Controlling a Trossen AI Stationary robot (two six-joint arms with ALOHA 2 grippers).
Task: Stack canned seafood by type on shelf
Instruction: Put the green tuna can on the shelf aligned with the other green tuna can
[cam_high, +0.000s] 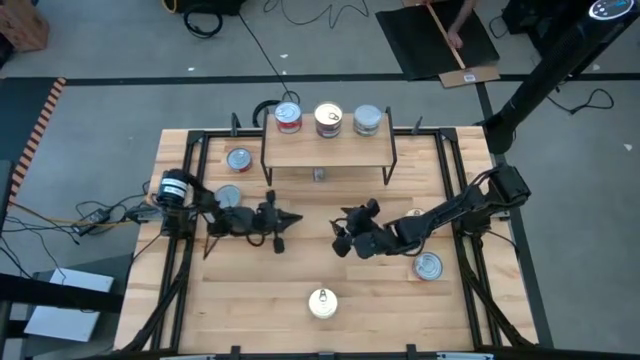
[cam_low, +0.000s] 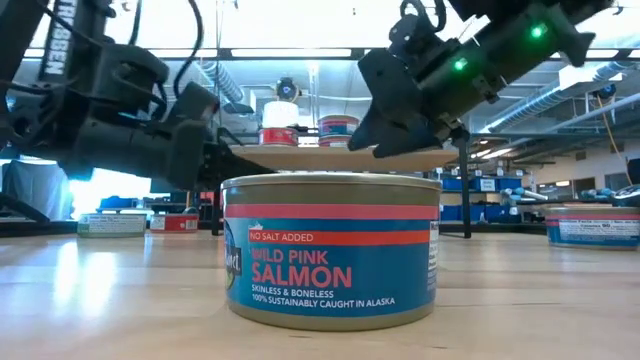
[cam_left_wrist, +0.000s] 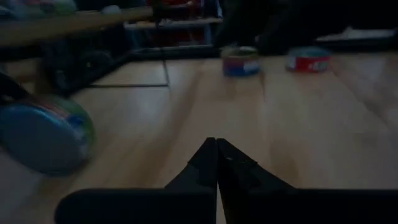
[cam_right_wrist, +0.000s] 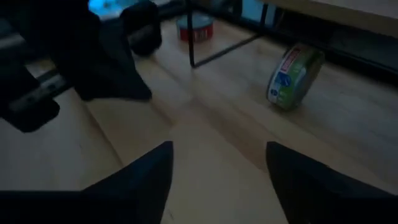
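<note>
Right gripper (cam_high: 345, 232) spread wide and empty mid-table, left gripper (cam_high: 283, 228) pinched shut on nothing, 3 stacks on the shelf (cam_high: 328, 150) and loose tins (cam_high: 321, 301) toward the table's edges: rigid, weighty, slick-sided, so I'd pinch across the round wall.

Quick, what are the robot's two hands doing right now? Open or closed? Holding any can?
Left hand: closed, holding nothing, low over the table.
Right hand: open, holding nothing, above bare wood.
</note>
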